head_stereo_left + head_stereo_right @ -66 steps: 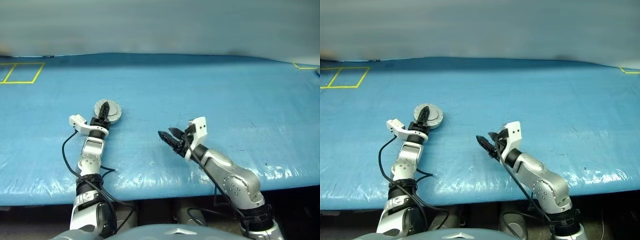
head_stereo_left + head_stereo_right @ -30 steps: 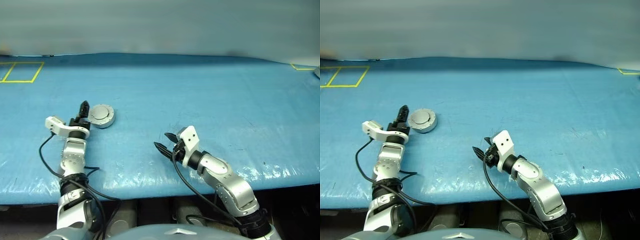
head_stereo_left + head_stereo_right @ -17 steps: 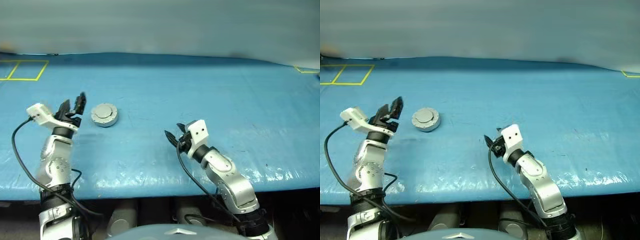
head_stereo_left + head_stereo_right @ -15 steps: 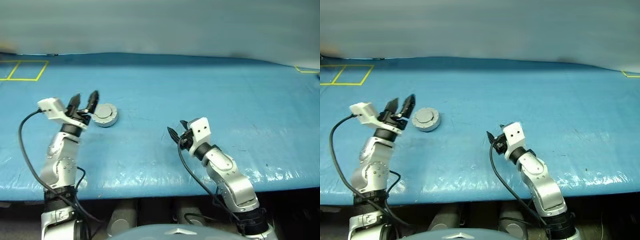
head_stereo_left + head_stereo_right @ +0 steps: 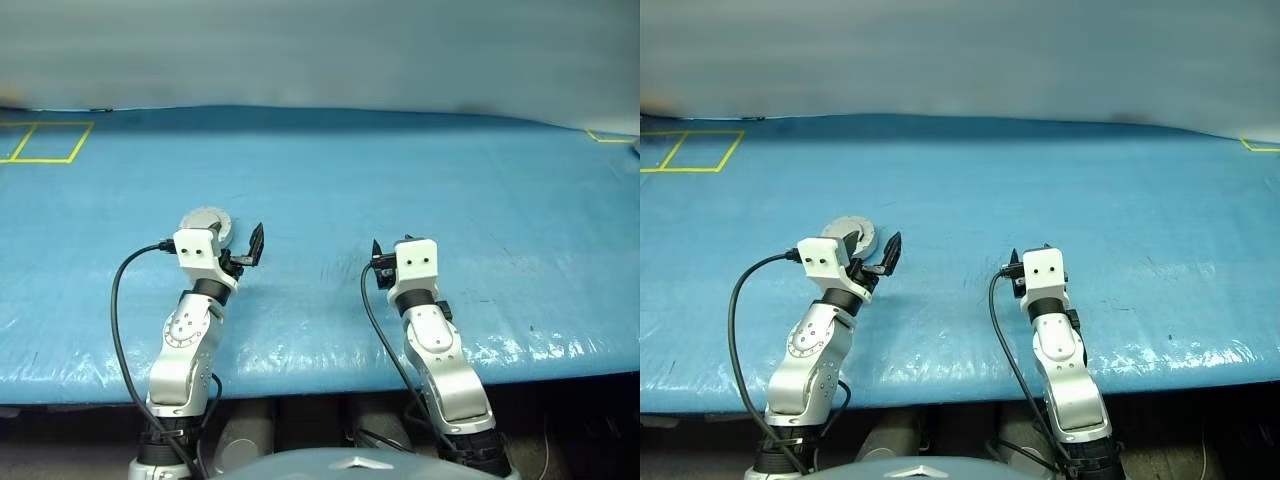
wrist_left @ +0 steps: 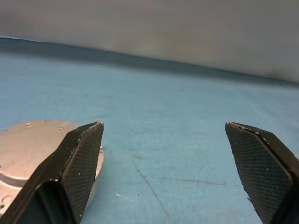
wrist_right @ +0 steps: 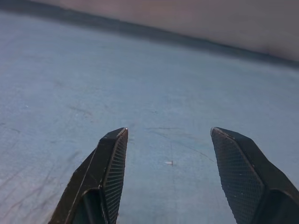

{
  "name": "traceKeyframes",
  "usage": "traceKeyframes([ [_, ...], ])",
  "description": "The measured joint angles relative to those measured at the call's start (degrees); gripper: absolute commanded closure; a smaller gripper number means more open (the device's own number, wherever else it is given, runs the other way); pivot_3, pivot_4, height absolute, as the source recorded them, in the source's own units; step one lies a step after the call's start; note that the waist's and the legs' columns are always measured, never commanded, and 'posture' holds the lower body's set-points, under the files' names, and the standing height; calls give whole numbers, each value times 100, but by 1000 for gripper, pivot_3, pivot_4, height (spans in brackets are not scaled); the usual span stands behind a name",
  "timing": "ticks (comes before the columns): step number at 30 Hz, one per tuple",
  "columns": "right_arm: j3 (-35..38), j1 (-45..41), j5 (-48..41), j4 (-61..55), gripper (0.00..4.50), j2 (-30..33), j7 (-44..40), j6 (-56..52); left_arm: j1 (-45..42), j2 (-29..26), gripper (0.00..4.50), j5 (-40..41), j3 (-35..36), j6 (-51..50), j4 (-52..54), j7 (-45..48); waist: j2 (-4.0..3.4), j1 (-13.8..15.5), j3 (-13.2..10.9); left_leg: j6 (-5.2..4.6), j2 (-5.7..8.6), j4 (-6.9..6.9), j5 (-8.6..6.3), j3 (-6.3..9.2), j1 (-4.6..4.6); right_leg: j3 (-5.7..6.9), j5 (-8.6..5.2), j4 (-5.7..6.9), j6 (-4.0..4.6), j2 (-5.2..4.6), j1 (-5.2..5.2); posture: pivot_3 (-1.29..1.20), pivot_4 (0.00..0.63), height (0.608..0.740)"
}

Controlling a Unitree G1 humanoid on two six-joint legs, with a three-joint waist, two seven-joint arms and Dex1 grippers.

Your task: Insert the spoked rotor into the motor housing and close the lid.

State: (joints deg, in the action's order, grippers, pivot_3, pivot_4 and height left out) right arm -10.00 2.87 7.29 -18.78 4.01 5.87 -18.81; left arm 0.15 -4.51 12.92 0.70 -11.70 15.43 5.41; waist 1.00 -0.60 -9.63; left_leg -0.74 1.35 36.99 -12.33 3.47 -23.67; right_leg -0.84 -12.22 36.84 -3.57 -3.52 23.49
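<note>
1. One closed motor housing (image 5: pixel 207 222) sits on the blue table cover (image 5: pixel 480 180), left of centre, with the lid (image 6: pixel 28 140) down flat on top; the spoked rotor is presumably shut inside, though that cannot be seen.
2. Being a short metal cylinder, it looks stiff, fairly heavy for its size and smooth, so I would pinch it across the ridged rim, never on the hinge.
3. Just right of the housing hovers the left gripper (image 6: pixel 168 172), jaws spread wide and empty, one finger beside the housing's edge.
4. Further right, well apart, the right gripper (image 7: pixel 168 172) points forward over bare cover, jaws parted and holding nothing.
5. Nothing stands in the way; yellow floor-tape squares (image 5: pixel 45 142) lie far off at the back left corner.
</note>
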Motion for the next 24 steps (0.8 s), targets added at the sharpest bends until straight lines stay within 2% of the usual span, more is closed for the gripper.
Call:
traceKeyframes([
  [9, -9, -193, 181, 281, 1526, -69, 0, 230, 343, 40, 61, -402, 110, 259, 21, -290, -1, -7, -1, -1, -39, 2, 0, -8, -3, 3, 1, 1, 1, 2, 5, 0, 150, 740],
  [24, 33, -459, 467, 548, 1526, -168, 49, 454, 164, 210, 61, -577, 97, 536, -24, -311, -1, -6, 0, -2, -42, 2, 0, -10, -3, 7, 2, 2, 2, 6, 3, 0, 150, 740],
])
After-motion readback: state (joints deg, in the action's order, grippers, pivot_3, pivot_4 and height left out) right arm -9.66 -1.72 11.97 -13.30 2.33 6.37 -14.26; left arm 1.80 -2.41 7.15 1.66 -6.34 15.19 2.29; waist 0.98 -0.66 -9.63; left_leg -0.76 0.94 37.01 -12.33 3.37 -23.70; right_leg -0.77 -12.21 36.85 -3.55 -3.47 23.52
